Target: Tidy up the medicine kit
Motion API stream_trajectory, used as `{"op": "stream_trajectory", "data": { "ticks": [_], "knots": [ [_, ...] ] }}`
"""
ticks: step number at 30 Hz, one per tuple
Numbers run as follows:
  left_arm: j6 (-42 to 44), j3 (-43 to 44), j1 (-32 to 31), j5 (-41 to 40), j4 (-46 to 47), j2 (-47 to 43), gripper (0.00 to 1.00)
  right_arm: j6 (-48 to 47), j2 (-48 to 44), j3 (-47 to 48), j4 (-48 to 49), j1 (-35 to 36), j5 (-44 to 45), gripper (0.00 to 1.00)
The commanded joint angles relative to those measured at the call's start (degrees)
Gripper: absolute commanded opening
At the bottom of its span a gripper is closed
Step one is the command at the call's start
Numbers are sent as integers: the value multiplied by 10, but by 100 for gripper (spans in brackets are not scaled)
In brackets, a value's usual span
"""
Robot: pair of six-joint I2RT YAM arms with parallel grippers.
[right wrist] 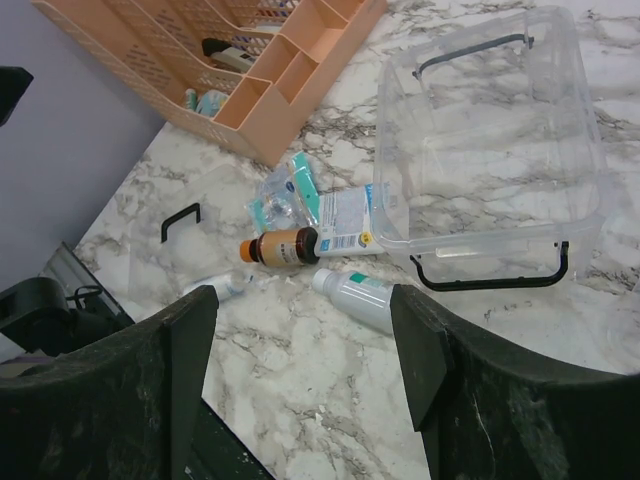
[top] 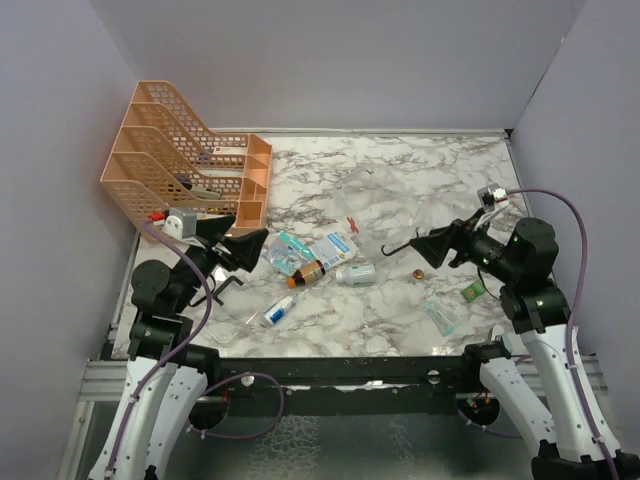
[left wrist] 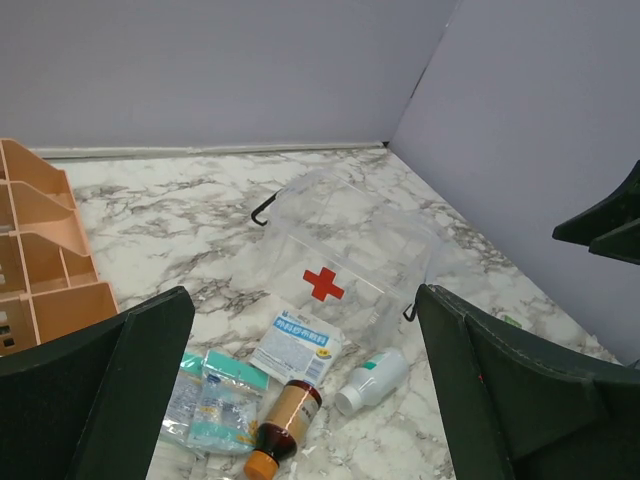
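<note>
The medicine kit (right wrist: 490,140) is a clear box with black handles, lying open on the marble top; its red cross (left wrist: 323,283) faces my left wrist camera. In front of it lie a gauze packet (left wrist: 297,343), an amber bottle (left wrist: 285,415), a white bottle (left wrist: 372,380) and teal packets (left wrist: 225,400). A clear lid with a black handle (right wrist: 180,220) lies apart, near a small tube (right wrist: 215,288). My left gripper (top: 255,248) hangs open left of the pile. My right gripper (top: 432,245) hangs open right of the kit. Neither holds anything.
An orange mesh file rack (top: 185,165) stands at the back left. On the right side lie a brown cap (top: 418,273), a green packet (top: 472,291) and a clear packet (top: 442,313). Grey walls close off the table on three sides.
</note>
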Motion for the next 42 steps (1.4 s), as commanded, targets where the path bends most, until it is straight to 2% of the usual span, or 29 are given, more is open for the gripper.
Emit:
{"op": "stream_trajectory", "data": {
  "ticks": [1, 10, 15, 22, 33, 37, 42],
  "knots": [
    [7, 4, 3, -5, 11, -15, 99, -9, -2, -10, 27, -3, -26, 71],
    [3, -6, 3, 13, 14, -13, 99, -27, 3, -27, 52, -3, -111, 71],
    [2, -12, 3, 14, 20, -12, 99, -31, 12, -42, 90, -3, -188, 70],
    [-20, -12, 3, -21, 0, 6, 99, -37, 37, -34, 112, 9, -203, 68],
    [2, -28, 3, -97, -14, -5, 99, -51, 93, -11, 163, 105, -135, 65],
    [5, -28, 3, -104, -15, 0, 99, -88, 141, 15, 139, 204, -24, 63],
    [13, -24, 3, -125, -30, -5, 99, -170, 234, 87, 57, 315, 122, 57]
  ]
}}
